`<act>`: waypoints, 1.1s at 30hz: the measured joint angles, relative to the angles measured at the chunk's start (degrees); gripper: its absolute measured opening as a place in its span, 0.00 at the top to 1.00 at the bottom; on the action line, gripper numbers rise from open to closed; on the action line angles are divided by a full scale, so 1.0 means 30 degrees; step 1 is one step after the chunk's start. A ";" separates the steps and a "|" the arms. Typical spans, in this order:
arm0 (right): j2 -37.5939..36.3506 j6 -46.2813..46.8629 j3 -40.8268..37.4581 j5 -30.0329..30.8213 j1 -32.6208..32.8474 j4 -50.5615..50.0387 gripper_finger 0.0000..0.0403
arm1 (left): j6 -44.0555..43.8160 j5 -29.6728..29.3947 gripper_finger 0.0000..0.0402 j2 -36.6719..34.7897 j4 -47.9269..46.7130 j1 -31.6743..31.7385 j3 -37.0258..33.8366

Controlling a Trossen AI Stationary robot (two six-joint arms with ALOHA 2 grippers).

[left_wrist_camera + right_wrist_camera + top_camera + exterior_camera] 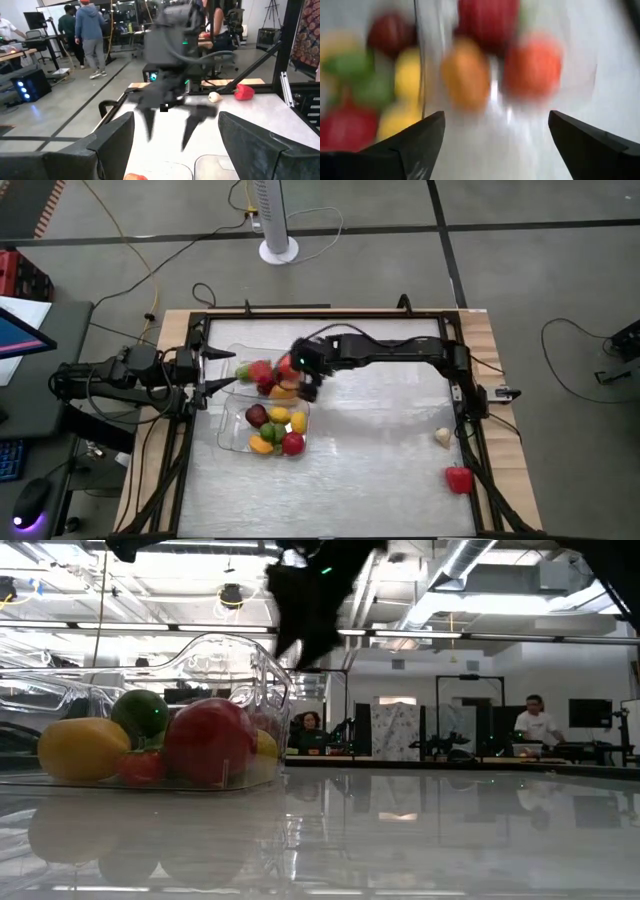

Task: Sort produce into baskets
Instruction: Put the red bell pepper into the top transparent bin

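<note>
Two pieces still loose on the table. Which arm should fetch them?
Right. The whitish piece and red piece lie on the right arm's side, near its base. The right gripper hangs open over the baskets; the left gripper waits, open, at the opposite edge.

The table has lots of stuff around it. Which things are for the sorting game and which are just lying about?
For the job:
- two clear baskets holding produce
- red pepper and whitish piece, both loose on the table
- right end effector, open above the baskets
- left end effector, open at the table's edge

Lying about:
- white fan stand
- floor cables
- computer mouse
</note>
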 joint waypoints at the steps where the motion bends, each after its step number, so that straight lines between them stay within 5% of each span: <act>1: -0.0274 0.0597 0.0115 0.0027 0.0312 -0.2088 0.06 | 0.0000 0.0000 0.32 0.0007 -0.0014 0.0000 0.0000; 11: -0.3293 0.8855 -0.2540 0.1809 0.5608 -1.3021 0.08 | -0.0411 -0.0194 0.32 0.0007 -0.0031 0.0007 -0.0007; 16: -0.5131 1.2935 -0.5903 -0.0410 0.7372 -1.3417 0.08 | -0.1003 -0.0197 0.32 0.0007 -0.0122 0.0000 -0.0002; 22: -0.6641 1.7787 -0.9529 -0.0535 0.9178 -1.3380 0.08 | -0.2197 0.0133 0.32 0.0007 -0.0998 0.0007 0.0000; 33: -0.6911 2.5376 -1.1954 -1.0875 1.3032 -1.1451 0.10 | -0.2776 0.0153 0.32 0.0007 -0.1815 0.0005 0.0000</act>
